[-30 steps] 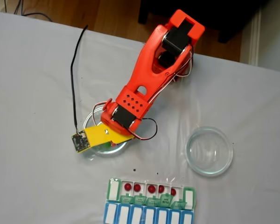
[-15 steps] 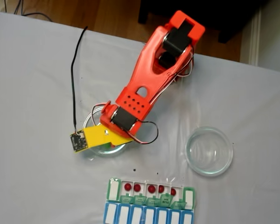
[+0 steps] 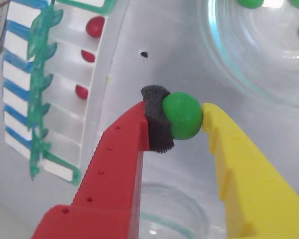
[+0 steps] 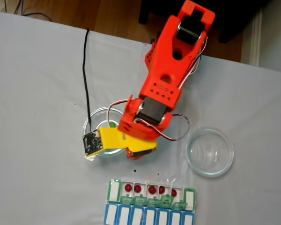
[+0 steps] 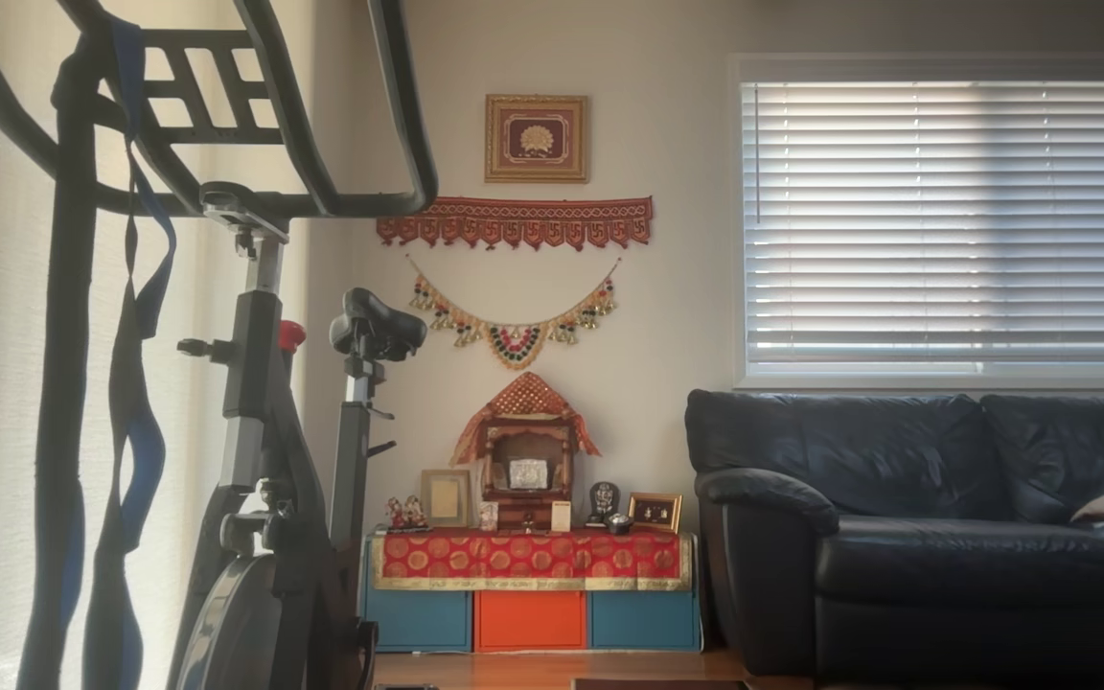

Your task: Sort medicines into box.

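- Green pill (image 3: 183, 115) is sitting pinched in the gripper (image 3: 175, 117), between the red finger's foam pad (image 3: 156, 125) and the yellow finger (image 3: 239, 164).
- Gripper is hanging above the table, beside the left glass dish (image 4: 96, 123).
- Five red pills (image 4: 151, 189) are lying in the box.

A black exercise bike (image 5: 303, 460) stood by a wall. A dark sofa (image 5: 935, 517) sat under a window (image 5: 954, 220) with blinds.

- Your green pill (image 3: 183, 116) looks glossy and smooth, held against a rough black foam pad (image 3: 156, 121)
- Your fingers (image 3: 120, 164) are matt moulded plastic
- Your dishes (image 4: 210, 151) are clear glass; the table (image 4: 33, 93) wears matt white cloth
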### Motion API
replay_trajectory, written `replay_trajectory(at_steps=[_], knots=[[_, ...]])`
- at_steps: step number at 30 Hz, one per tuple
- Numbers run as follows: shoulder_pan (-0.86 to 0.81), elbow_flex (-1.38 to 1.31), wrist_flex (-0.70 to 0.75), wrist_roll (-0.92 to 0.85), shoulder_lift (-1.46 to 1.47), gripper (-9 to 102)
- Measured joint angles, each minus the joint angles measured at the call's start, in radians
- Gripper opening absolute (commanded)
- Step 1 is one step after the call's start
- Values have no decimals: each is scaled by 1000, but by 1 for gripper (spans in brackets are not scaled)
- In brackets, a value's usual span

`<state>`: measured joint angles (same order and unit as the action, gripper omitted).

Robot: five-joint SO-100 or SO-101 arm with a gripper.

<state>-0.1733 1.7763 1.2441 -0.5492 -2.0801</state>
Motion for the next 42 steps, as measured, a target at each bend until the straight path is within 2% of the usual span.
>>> replay_trajectory(at_steps=[8, 17, 35, 42], knots=[[215, -209, 98, 255, 118, 1], [388, -279, 57, 405, 305, 1], [388, -417, -78, 468, 482, 1], [373, -538, -78, 482, 601, 1]])
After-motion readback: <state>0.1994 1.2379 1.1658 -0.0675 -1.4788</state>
